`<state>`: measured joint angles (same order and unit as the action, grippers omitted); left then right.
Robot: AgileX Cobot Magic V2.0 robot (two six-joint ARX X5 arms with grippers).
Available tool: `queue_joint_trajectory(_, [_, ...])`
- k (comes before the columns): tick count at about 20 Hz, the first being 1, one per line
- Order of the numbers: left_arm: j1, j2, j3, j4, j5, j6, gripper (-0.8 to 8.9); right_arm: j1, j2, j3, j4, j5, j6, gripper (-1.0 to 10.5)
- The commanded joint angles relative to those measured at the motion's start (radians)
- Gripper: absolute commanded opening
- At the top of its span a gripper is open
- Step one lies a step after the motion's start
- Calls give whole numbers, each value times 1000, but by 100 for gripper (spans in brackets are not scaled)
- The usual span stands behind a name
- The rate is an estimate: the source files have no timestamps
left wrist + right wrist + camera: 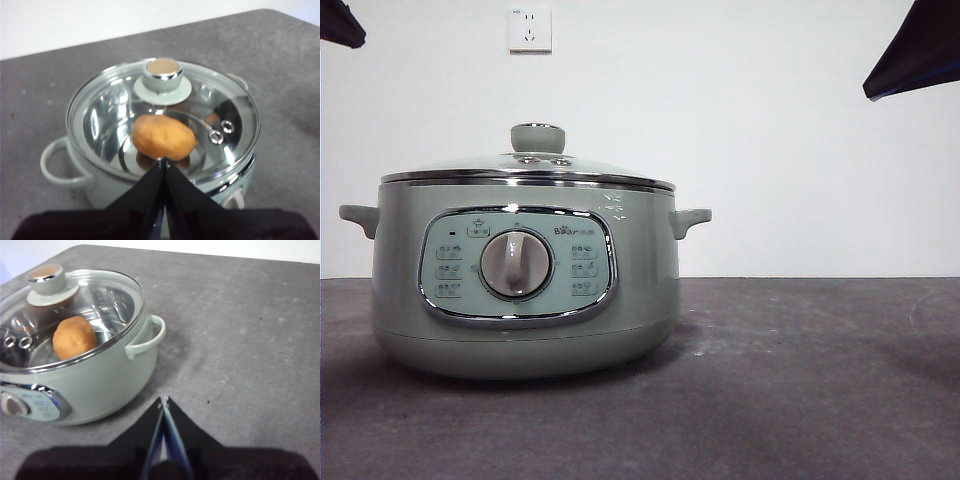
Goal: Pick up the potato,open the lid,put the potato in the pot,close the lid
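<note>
- Straight ahead in the front view, the pot [525, 285] stands on the dark desk [800, 380], left of the middle, its dial panel [516, 264] facing the camera. The lid [528, 170] sits closed on its rim, knob up. A wall socket [530, 30] is on the white wall behind. Only a dark arm tip shows in each top corner.
- In the left wrist view, the potato [163, 137] lies inside the pot [80, 170], seen through the glass lid [162, 112], which rests flat on the rim. The left gripper [164, 161] hangs above the pot's near edge, its fingers pressed together and holding nothing.
- In the right wrist view, the right gripper [163, 401] hangs over bare desk [240, 340] beside the pot [100, 375], fingers together and empty. The potato [74, 337] shows under the closed lid [70, 315].
</note>
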<state>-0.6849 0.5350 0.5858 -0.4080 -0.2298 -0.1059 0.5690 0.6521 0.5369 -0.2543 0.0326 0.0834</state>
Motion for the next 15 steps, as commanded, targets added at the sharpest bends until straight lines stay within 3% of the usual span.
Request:
queue_joint_trajectory(1, [-3,8,0,-14,-3,-19,-3,1,-5,-4,9,-1,13,1])
queue_joint_trajectory(10, [-3,14,0,-35,-5,-3,-3,1,-5,-4,6,0,13,1])
queue_joint_trajectory(13, [38,-64,-5,-39,2,200,-3,1,-5,-4,6,0,13,1])
queue_joint_trajectory(15, [126,-138,-32,-2,75,269,-3,1,-5,-4,6,0,13,1])
